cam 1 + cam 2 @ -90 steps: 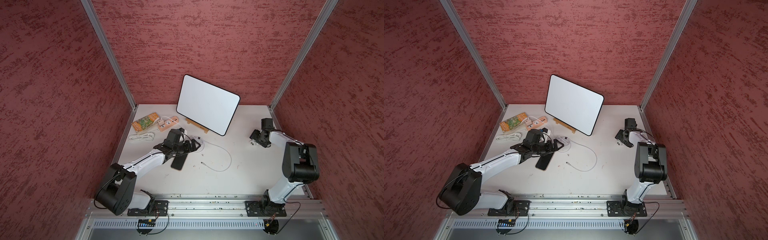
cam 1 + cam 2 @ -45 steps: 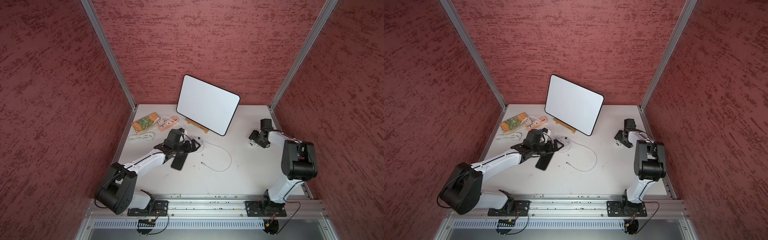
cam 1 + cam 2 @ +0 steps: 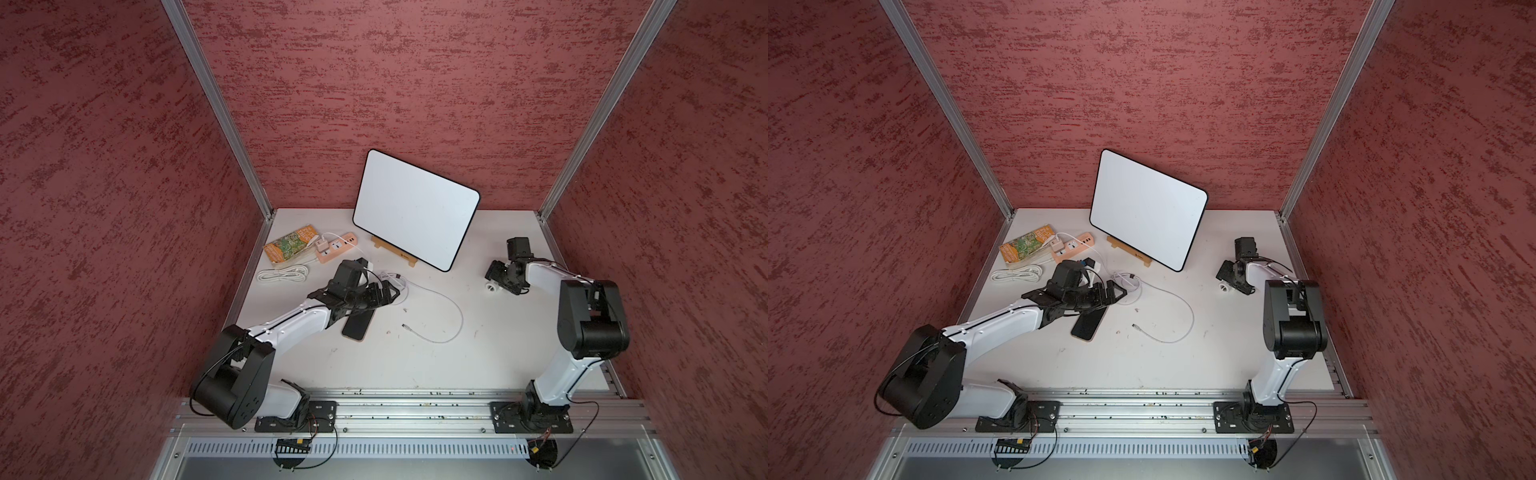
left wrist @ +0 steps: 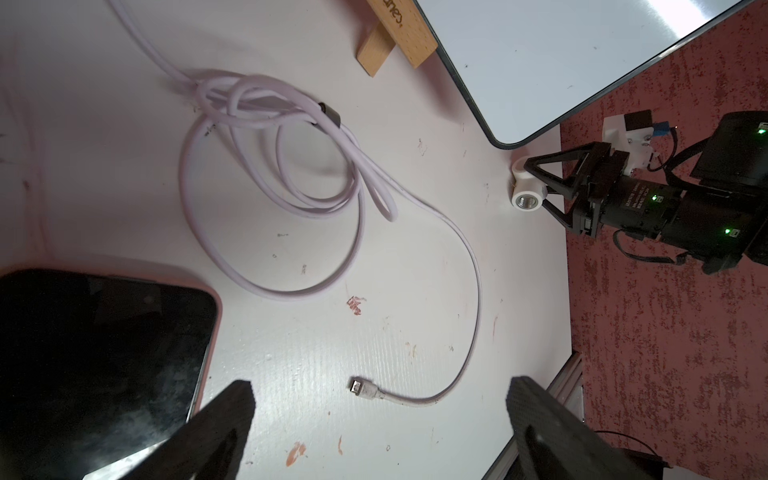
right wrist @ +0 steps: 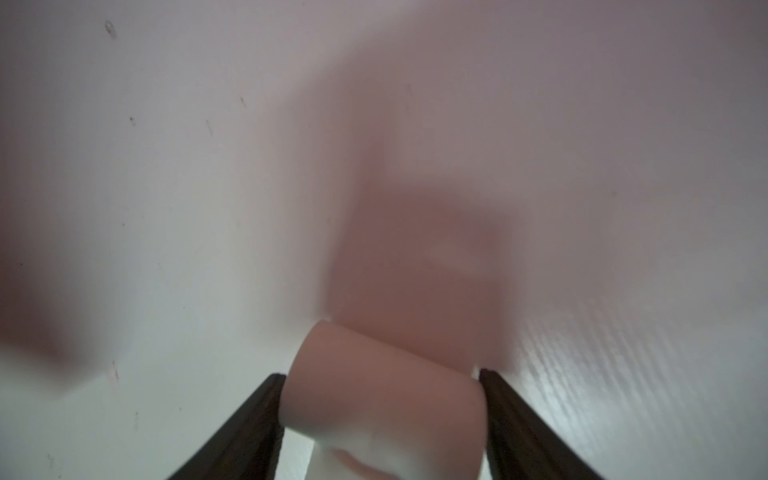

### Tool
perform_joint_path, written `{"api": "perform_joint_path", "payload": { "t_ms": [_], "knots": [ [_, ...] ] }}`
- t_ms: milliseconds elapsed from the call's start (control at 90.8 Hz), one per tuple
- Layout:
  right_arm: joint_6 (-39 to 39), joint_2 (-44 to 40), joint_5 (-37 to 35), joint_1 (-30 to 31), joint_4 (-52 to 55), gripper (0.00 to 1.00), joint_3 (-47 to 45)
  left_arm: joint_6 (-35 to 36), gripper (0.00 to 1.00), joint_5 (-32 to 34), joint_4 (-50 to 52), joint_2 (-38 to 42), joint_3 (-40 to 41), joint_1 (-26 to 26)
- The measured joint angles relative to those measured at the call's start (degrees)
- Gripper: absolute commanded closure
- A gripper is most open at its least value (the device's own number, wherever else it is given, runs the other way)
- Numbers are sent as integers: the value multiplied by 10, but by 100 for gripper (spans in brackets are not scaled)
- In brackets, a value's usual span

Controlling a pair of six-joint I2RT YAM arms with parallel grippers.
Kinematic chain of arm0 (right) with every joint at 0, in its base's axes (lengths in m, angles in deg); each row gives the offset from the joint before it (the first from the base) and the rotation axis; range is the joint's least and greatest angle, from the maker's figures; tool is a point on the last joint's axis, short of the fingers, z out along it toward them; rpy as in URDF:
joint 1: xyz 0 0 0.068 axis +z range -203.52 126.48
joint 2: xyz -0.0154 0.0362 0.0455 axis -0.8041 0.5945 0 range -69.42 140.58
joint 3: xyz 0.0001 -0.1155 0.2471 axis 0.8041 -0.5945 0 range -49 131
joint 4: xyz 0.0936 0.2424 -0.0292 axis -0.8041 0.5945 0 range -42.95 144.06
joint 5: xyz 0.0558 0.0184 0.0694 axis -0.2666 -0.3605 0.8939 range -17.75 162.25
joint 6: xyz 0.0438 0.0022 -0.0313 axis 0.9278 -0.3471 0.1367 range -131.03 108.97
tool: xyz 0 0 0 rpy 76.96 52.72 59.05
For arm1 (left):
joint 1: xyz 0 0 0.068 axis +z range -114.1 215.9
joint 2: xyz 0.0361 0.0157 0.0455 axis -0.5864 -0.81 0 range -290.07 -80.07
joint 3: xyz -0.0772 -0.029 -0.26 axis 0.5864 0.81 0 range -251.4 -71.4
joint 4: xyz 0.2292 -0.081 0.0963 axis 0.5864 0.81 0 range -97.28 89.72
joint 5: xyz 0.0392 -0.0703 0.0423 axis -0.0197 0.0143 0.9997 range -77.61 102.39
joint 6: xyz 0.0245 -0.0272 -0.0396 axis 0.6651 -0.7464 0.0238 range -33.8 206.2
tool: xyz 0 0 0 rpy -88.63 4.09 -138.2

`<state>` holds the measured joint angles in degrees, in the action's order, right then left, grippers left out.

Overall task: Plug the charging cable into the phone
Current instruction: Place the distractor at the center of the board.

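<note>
The phone (image 3: 357, 326) (image 3: 1087, 326) lies flat and screen up, partly under my left wrist; its corner shows in the left wrist view (image 4: 95, 361). The charging cable's coil (image 3: 395, 280) (image 4: 270, 166) lies beyond it. From there the cable loops round to its plug (image 3: 405, 327) (image 3: 1135, 326) (image 4: 361, 387), loose on the table. My left gripper (image 3: 392, 291) (image 3: 1119, 291) (image 4: 380, 384) hovers open over the coil's edge, holding nothing. My right gripper (image 3: 494, 284) (image 3: 1225, 286) (image 5: 382, 374) is far right, both fingers against a white pipe fitting (image 5: 382, 399) (image 4: 528, 199) resting on the table.
A white board (image 3: 415, 208) leans on a wooden stand (image 3: 395, 251) at the back. A peach power strip (image 3: 334, 245), an orange book (image 3: 291, 245) and a folded white cord (image 3: 282, 274) sit at the back left. Red walls enclose three sides.
The right arm's elbow has shifted slightly; its gripper stays at the fitting. The left arm, phone and cable have not visibly moved.
</note>
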<state>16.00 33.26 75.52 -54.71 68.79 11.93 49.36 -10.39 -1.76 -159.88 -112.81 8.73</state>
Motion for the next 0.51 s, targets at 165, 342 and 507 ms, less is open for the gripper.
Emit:
{"api": "perform_joint_path", "payload": {
  "t_ms": [165, 342, 507],
  "knots": [
    [-5, 0, 11, 7, 0, 1, 0, 0, 0, 4, 0, 11, 5, 1],
    [-31, -68, 17, 19, 14, 1, -2, 0, 0, 12, 1, 25, 10, 4],
    [-59, -185, 17, 80, 26, 1, -2, 0, 0, 21, 20, 26, 10, 12]
  ]
}}
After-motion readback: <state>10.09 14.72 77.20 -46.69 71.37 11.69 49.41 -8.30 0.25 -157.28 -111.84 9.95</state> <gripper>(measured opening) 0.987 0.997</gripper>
